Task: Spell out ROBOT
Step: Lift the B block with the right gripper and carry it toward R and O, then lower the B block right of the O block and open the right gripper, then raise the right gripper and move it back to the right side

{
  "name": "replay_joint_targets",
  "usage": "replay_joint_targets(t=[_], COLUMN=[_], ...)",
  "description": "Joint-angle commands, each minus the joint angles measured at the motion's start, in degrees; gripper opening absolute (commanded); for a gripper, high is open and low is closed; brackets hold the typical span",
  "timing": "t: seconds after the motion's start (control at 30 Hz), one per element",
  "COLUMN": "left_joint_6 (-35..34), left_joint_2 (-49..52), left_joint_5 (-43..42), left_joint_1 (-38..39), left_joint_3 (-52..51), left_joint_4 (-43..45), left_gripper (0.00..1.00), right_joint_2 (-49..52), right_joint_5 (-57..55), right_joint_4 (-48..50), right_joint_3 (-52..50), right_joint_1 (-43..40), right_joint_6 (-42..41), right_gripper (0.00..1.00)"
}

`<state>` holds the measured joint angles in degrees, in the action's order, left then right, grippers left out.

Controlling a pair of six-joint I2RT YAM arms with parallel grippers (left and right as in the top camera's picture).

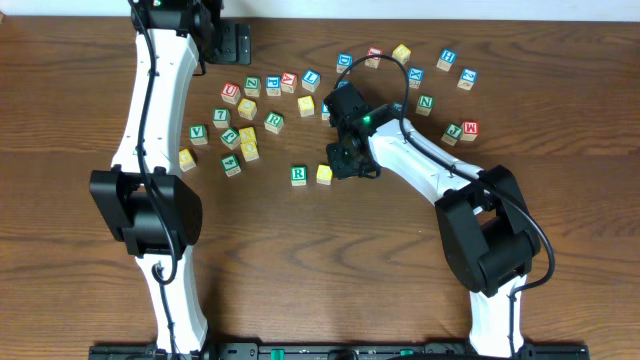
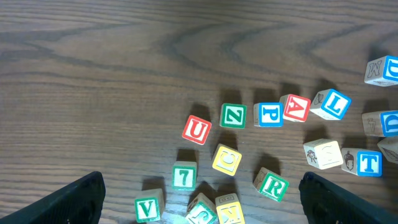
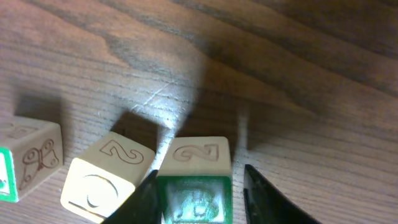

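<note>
right gripper (image 3: 199, 173): jaws narrowly apart astride small green-faced wooden cube (image 3: 194, 194) | cube likely light, rigid, smooth; pinch opposite flat faces | left gripper (image 2: 200, 183): wide, empty

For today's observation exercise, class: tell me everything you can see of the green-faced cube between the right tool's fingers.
The green-faced cube looks like pale wood: one side carved with a figure like a 2, top face green with a blurred print. It stands upright on the wooden table between the right tool's fingers; one finger hugs one edge, the other stands clear. A yellow-faced cube sits close beside it.
</note>
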<state>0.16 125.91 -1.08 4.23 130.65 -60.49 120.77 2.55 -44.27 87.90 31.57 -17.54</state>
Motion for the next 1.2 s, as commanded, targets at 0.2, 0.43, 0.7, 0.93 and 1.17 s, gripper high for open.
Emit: replay_joint_targets(t=[0.2, 0.43, 0.7, 0.93, 1.17], left_joint_6=[-0.26, -0.26, -0.26, -0.26, -0.26], left_joint_2=[-1.25, -1.25, -1.25, -1.25, -1.25], left_joint_5=[0.70, 0.70, 0.70, 0.70, 0.70], left_joint_1=[-0.04, -0.04, -0.04, -0.04, -0.04], left_joint_3=[1.16, 1.16, 1.16, 1.16, 1.16], left_joint_4=[-0.31, -0.31, -0.31, -0.31, -0.31], left_gripper=[0.99, 0.98, 0.98, 0.98, 0.98], right_joint_2=[-1.57, -2.21, -2.60, -2.60, -2.34], right_joint_5=[-0.92, -0.92, 2.19, 4.55, 4.22], right_joint_4=[-0.52, -3.21, -11.74, -10.32, -7.30], right_joint_3=[-0.24, 4.48, 17.77, 21.57, 21.05], right_joint_1=[-0.04, -1.49, -3.54, -3.26, -2.60], right_joint_6=[0.02, 0.07, -0.63, -2.80, -3.48], right_gripper=[0.38, 0.35, 0.37, 0.38, 0.40])
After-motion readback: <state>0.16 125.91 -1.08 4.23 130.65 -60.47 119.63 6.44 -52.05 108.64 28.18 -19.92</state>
